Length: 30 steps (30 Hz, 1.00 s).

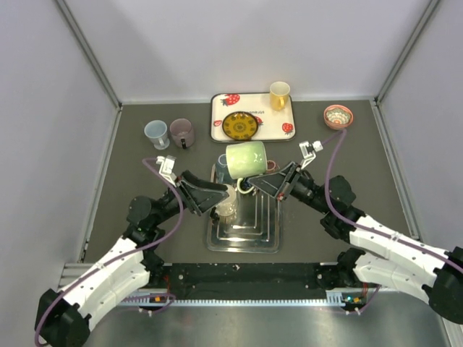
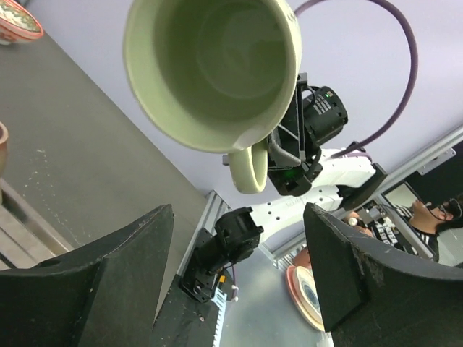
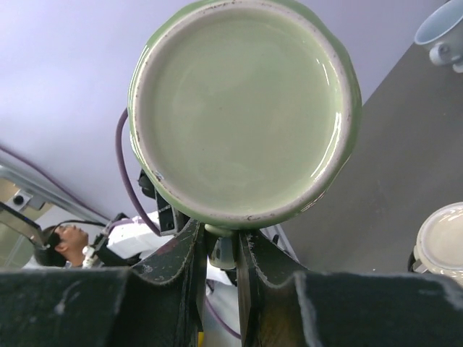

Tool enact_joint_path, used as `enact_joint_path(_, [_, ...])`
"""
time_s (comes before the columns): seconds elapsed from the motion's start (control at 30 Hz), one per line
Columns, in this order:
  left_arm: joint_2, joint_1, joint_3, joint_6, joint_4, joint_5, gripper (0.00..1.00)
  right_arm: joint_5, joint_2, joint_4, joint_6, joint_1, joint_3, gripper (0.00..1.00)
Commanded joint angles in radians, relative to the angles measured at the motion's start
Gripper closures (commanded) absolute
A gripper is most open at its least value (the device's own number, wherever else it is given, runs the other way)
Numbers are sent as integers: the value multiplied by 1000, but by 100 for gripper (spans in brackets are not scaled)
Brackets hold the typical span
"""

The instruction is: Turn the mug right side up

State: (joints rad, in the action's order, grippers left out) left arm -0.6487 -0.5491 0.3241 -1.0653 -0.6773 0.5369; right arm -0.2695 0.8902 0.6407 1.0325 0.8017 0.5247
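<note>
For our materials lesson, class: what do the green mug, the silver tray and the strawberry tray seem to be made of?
Green mug: likely glazed ceramic, with a glossy sheen and a pale, matte foot ring.
Silver tray: probably polished metal, given its silvery, mirror-like reflections.
Strawberry tray: perhaps plastic or melamine. It has a smooth, white, printed surface, but the look leaves it open.

A robot lab's test cell, by the look. Plain white walls (image 1: 253, 43) on metal posts (image 1: 87, 50) box in a dark table (image 1: 362, 166). Two cabled arms (image 1: 108, 271) are bolted to a rail (image 1: 246, 295) at its edge. A blurred person (image 2: 428, 215), perhaps wearing a headset, sits beyond.
</note>
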Motion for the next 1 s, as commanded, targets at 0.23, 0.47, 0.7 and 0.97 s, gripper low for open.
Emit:
enact_joint_path(0.23, [-186, -71, 102, -4, -194, 38, 24, -69, 33, 183, 15, -7, 58, 100])
enact_joint_path(0.47, [-279, -104, 139, -19, -280, 11, 27, -79, 33, 178, 11, -9, 51, 100])
enact_joint_path(0.7, [-322, -141, 147, -59, -393, -48, 44, -77, 33, 175, 11, -7, 38, 100])
enact_joint_path(0.97, [-356, -164, 167, -120, -501, -72, 88, -76, 35, 162, -9, -9, 18, 100])
